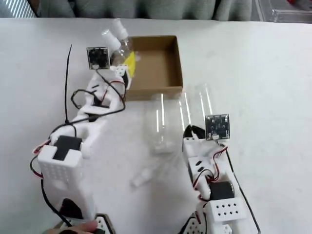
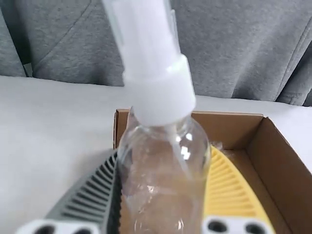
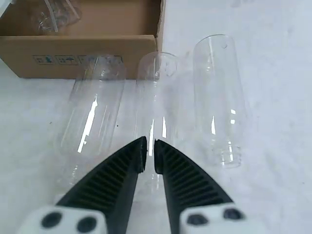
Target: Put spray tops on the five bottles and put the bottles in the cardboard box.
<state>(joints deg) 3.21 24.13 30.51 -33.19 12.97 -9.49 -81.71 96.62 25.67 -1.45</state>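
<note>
**Three bare bottles on the desk, two capped bottles at the box**

Your capped bottle (image 2: 161, 209) is clear, thin-walled plastic. By the look of it, it is light and slick. Its white spray top (image 2: 156, 83) sits on the neck. The left tool (image 2: 163, 158) pinches the bottle across the upper body, grey finger on one side and yellow on the other. It holds the bottle above the wall of the cardboard box (image 2: 282, 151) on the left arm's side.

Expect the body to flex under a hard squeeze and to slide under a weak one. Hold it on the barrel, never by the spray top, which could twist or tilt.

The three bare bottles (image 3: 156, 97) lie side by side on the desk (image 1: 258, 73), just in front of the box, with their open necks toward the arms. They are round and smooth, so they will likely roll at a nudge. Close across the barrel near the middle rather than near the narrow neck.

Your right tool (image 3: 149, 146) hangs over the neck end of the middle bottle, its fingers pressed almost together with nothing between them.

A loose spray top (image 1: 144, 178) lies on the desk between the two arms, nearer to them than the bottles are. It is small and probably stiff, so take it by the collar.
</note>
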